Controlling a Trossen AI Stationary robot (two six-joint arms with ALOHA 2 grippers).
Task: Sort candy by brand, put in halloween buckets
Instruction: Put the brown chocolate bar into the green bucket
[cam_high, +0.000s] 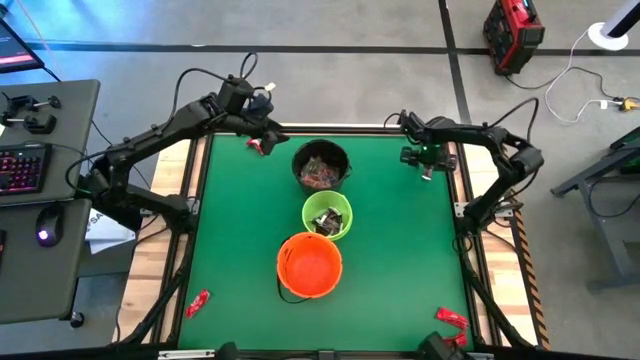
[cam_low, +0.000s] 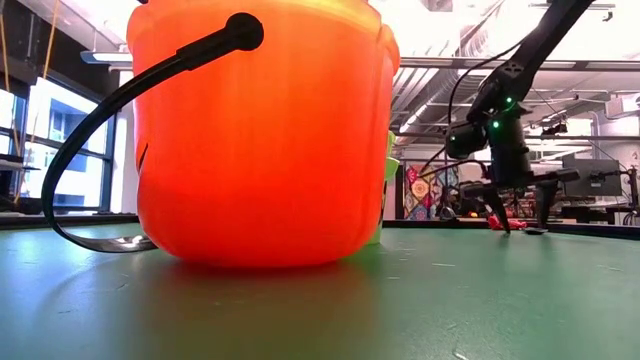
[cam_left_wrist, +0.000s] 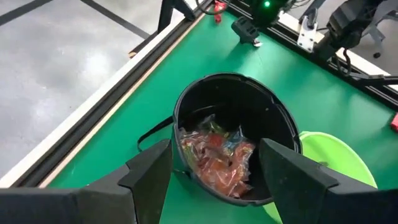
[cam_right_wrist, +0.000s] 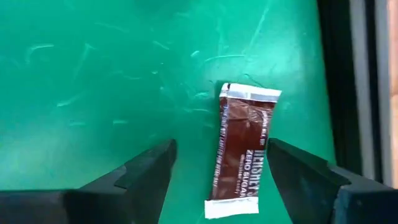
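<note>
On green table, brown candy (cam_right_wrist: 239, 149) labelled "Hershey's Zero Sugar", between open right end effector (cam_right_wrist: 221, 171) fingers

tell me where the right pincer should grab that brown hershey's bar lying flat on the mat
Across the narrow middle of the brown bar, coming straight down from above. It lies flat on the green mat, long and thin, between the open right pincer fingers, so they close on its long edges, clear of the crimped ends.

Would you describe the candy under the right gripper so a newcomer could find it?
On the green table, go to the far right corner, where the right gripper hangs. Between its open fingers lies one brown candy, flat, lettered white, with silvery crimped ends, unlike the red pieces elsewhere.
</note>
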